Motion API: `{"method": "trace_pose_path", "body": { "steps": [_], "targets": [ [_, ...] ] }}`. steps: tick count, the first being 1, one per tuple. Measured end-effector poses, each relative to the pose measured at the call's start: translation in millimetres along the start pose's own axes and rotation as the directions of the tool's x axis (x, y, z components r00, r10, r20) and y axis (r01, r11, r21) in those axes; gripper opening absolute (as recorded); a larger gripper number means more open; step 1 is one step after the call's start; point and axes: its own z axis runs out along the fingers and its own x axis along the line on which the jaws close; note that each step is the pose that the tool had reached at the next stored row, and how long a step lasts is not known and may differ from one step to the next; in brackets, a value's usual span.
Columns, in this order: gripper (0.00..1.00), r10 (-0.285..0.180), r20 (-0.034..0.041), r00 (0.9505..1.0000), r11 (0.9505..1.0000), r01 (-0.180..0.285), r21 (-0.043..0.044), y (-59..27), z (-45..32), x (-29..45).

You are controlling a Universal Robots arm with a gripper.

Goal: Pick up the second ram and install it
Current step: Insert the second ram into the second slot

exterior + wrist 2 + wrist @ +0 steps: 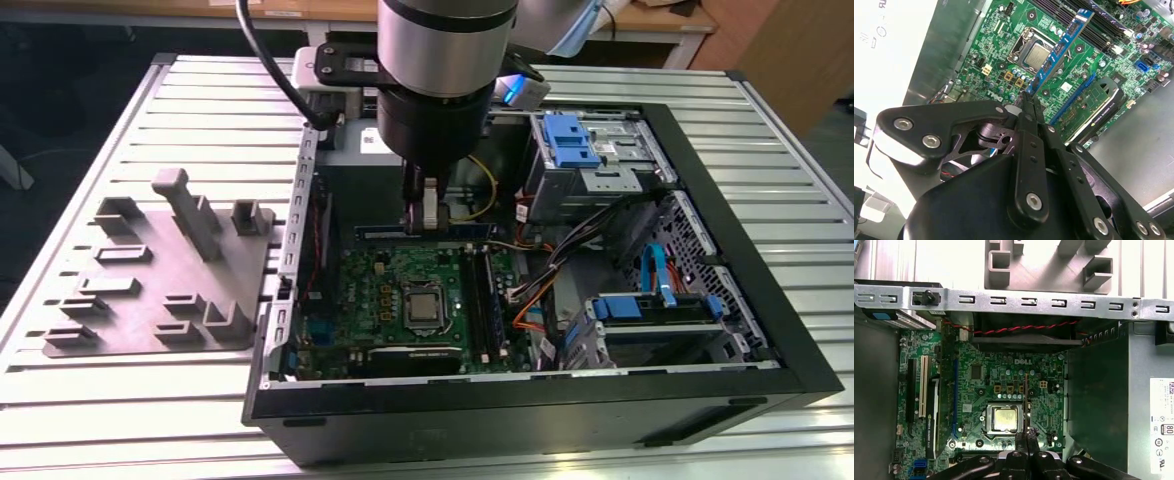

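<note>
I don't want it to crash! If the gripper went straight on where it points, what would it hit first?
Probably the green board, by its long black slots, with the stick the gripper holds touching first; depth is hard to judge.

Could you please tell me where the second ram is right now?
In the second wrist view, the second ram is clamped in the claw, held over the green motherboard and close beside the processor socket.
</note>
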Motion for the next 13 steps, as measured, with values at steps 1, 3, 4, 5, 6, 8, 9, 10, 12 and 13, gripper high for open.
{"method": "trace_pose_path", "body": {
  "steps": [1, 3, 4, 5, 6, 8, 9, 10, 12, 13],
  "targets": [
    [0.11, 0.000, -0.0001, 1.0000, 1.0000, 0.000, 0.0000, 0.0, 0.0, 0.0],
    [0.11, 0.000, -0.0001, 1.0000, 1.0000, 0.000, 0.0000, 0.0, 0.0, 0.0],
    [0.11, 0.000, 0.0000, 1.0000, 1.0000, 0.000, 0.0000, 0.0, 0.0, 0.0],
    [0.11, 0.000, -0.0001, 1.0000, 1.0000, 0.000, 0.0000, 0.0, 0.0, 0.0],
    [0.11, 0.001, 0.0000, 1.0000, 1.0000, -0.001, 0.0000, 0.0, 0.1, 0.0],
    [0.11, 0.022, 0.0011, 0.9998, 0.9998, -0.022, 0.0016, -0.1, 0.3, 0.0],
    [0.11, 0.039, 0.0019, 0.9992, 0.9992, -0.039, 0.0027, -0.1, 0.4, 0.0],
    [0.11, 0.057, 0.0026, 0.9984, 0.9984, -0.057, 0.0038, -0.1, 0.5, 0.0],
    [0.11, 0.094, 0.0045, 0.9956, 0.9956, -0.094, 0.0062, -0.1, 1.0, 0.1],
    [0.11, 0.112, 0.0054, 0.9937, 0.9937, -0.112, 0.0073, -0.1, 1.2, 0.1]
  ]
}}
